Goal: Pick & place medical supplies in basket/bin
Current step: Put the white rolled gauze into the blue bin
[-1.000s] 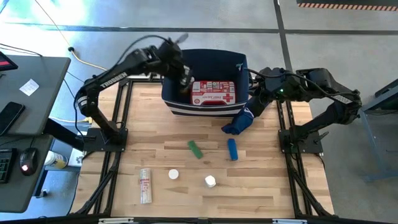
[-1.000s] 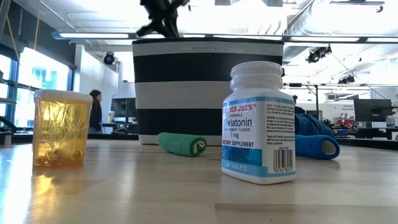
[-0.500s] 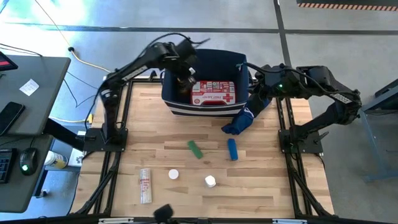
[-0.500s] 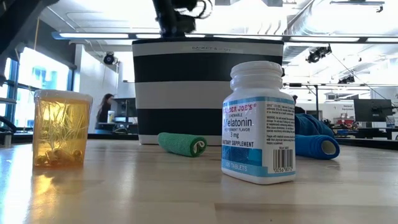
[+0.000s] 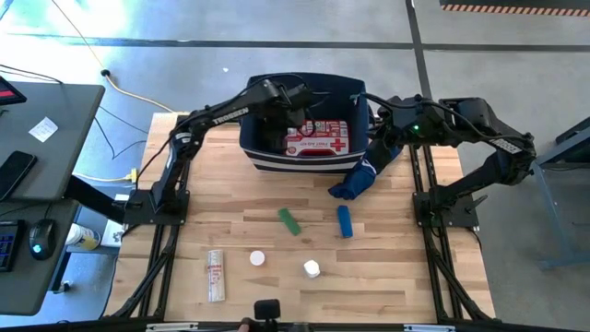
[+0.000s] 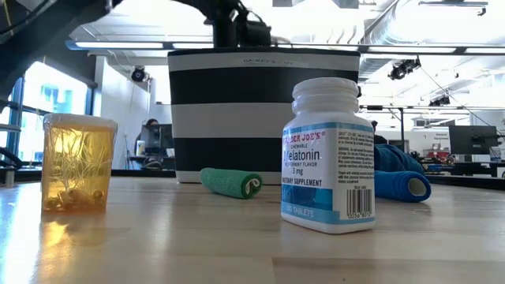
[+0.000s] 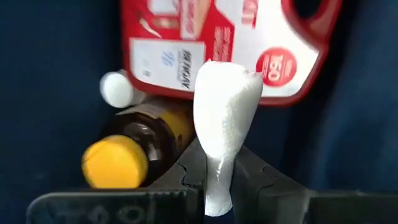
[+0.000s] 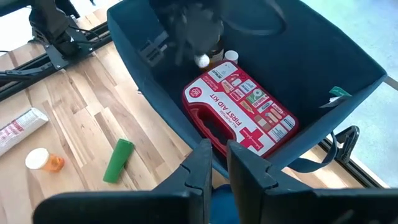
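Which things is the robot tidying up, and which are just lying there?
For the job: navy bin, first aid kit, white tube in left gripper, green roll, blue roll, melatonin bottle, amber bottle, printed tube.
Just lying about: blue fabric bundle, computer mouse, phone.

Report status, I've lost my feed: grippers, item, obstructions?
Left gripper shut on white tube, over navy bin. Right gripper nearly shut, empty, above bin's edge. First aid pouch and amber bottle below.

Grey concrete floor (image 5: pixel 479 37) surrounds the wooden table (image 5: pixel 249 221). A dark desk (image 5: pixel 46 184) stands alongside (mouse (image 5: pixel 38 238) on it). Bright windows (image 6: pixel 55 95), ceiling strip lights (image 6: pixel 118 45) and, probably, a seated person (image 6: pixel 150 134) lie beyond.
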